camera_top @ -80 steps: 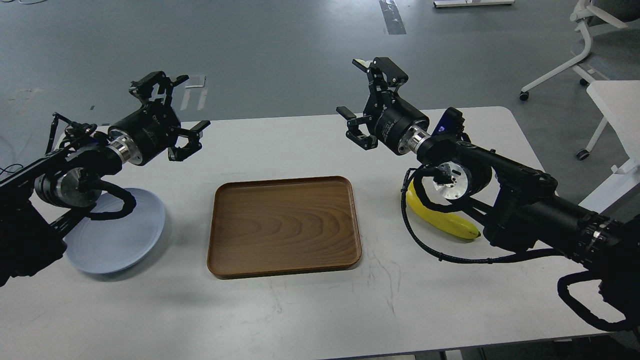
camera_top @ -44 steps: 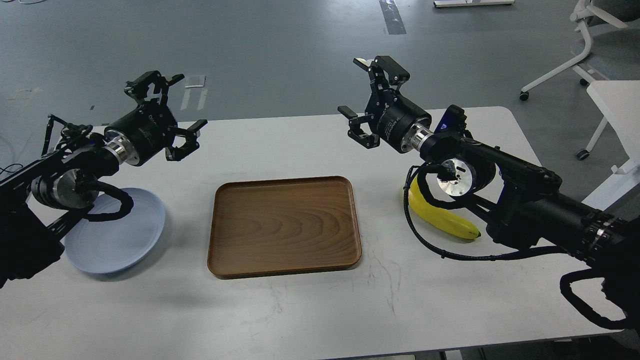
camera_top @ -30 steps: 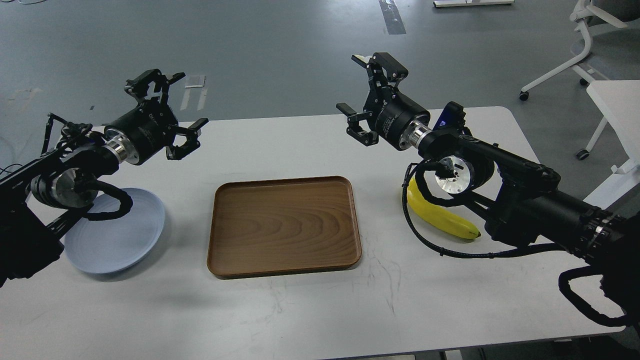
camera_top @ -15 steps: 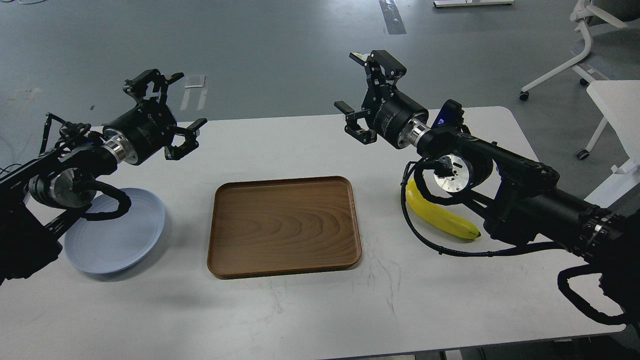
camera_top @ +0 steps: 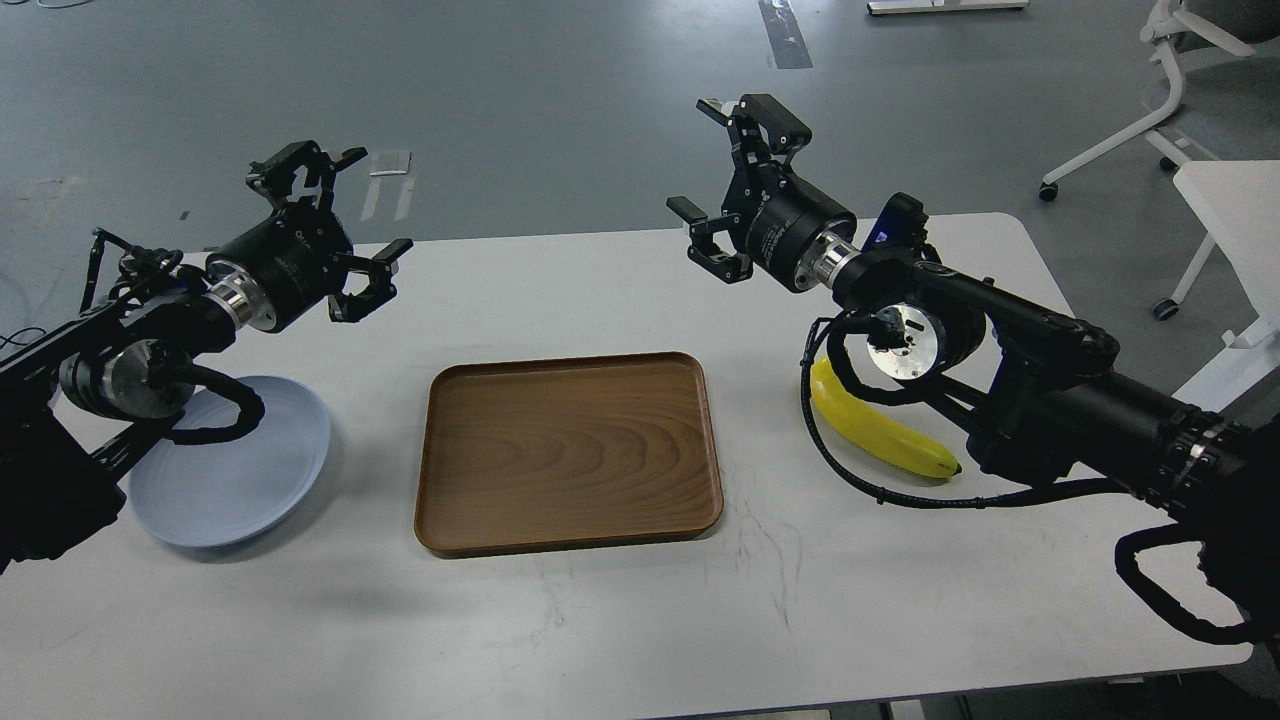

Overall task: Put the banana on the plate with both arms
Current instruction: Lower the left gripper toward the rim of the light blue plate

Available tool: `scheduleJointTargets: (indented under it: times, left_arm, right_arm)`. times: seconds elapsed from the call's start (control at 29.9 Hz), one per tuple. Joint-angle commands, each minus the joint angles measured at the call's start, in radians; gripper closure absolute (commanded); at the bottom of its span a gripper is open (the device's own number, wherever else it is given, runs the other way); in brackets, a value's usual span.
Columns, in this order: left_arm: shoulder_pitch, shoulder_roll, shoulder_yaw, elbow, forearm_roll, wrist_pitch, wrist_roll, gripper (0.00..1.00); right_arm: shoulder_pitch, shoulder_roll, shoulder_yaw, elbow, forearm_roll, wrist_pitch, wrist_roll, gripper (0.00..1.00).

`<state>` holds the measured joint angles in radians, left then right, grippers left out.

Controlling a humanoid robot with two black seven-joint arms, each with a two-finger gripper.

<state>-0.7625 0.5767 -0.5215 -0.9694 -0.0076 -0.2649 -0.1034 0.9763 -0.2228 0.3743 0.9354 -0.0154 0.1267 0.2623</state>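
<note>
The yellow banana [camera_top: 880, 432] lies on the white table at the right, partly hidden under my right arm and its cable. The pale blue-grey plate [camera_top: 240, 470] sits at the left, partly covered by my left arm. My left gripper [camera_top: 338, 222] is open and empty, held above the table's far left, beyond the plate. My right gripper [camera_top: 722, 178] is open and empty, raised over the far middle-right of the table, well above and left of the banana.
A brown wooden tray [camera_top: 570, 450] lies in the middle of the table [camera_top: 640, 620] between plate and banana. A white chair [camera_top: 1180, 90] and another white table [camera_top: 1235, 220] stand off to the right on the grey floor.
</note>
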Motion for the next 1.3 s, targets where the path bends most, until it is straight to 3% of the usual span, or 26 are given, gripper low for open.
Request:
scheduleJointTargets:
  times: [0.0, 0.07, 0.17, 0.23, 0.3, 0.37, 0.47, 0.64, 0.77, 1.0, 1.1, 1.27]
  left_arm:
    - [-0.003, 0.003, -0.003, 0.0, 0.13, 0.03, -0.005, 0.02]
    - [-0.004, 0.005, -0.014, 0.0, 0.214, 0.05, -0.021, 0.02]
    - [-0.018, 0.008, -0.017, 0.0, 0.413, 0.097, -0.125, 0.02]
    - [-0.023, 0.008, -0.015, -0.002, 0.483, 0.131, -0.165, 0.02]
    - [-0.028, 0.011, -0.011, -0.009, 0.674, 0.25, -0.235, 0.02]
    - [-0.028, 0.023, -0.005, -0.04, 0.867, 0.374, -0.262, 0.02]
    - [-0.015, 0.063, 0.006, -0.087, 1.022, 0.481, -0.262, 0.02]
    - [-0.011, 0.211, 0.11, -0.173, 1.063, 0.483, -0.291, 0.02]
    - [-0.014, 0.293, 0.204, -0.173, 1.136, 0.487, -0.321, 0.02]
    - [0.025, 0.468, 0.238, -0.173, 1.15, 0.487, -0.322, 0.03]
    - [0.048, 0.495, 0.262, -0.172, 1.153, 0.492, -0.318, 0.03]
    - [0.127, 0.506, 0.324, -0.158, 1.183, 0.588, -0.32, 0.03]
  right_arm:
    - [0.002, 0.0, -0.002, -0.001, 0.0, 0.001, 0.0, 0.0]
    - [0.002, 0.0, -0.002, -0.001, 0.0, -0.001, 0.0, 0.0]
    - [0.001, -0.001, 0.0, -0.001, 0.0, -0.001, 0.0, 0.0]
    - [-0.001, -0.003, 0.002, -0.001, 0.0, -0.001, 0.0, 0.0]
    - [-0.001, -0.006, 0.003, -0.001, 0.0, -0.001, 0.0, 0.0]
    - [-0.001, -0.007, 0.006, -0.001, 0.0, -0.001, 0.0, 0.0]
    - [-0.004, -0.013, 0.011, 0.0, 0.0, -0.001, 0.0, 0.0]
    - [-0.011, -0.024, 0.02, 0.003, 0.002, -0.001, 0.002, 0.0]
    - [0.001, -0.021, 0.034, 0.016, 0.003, -0.013, 0.0, 0.0]
    - [0.08, -0.023, 0.025, 0.014, 0.006, -0.015, -0.002, 0.0]
    - [0.105, -0.018, 0.02, 0.01, 0.009, -0.015, -0.008, 0.0]
    - [0.116, -0.006, 0.018, 0.006, 0.011, -0.015, -0.012, 0.0]
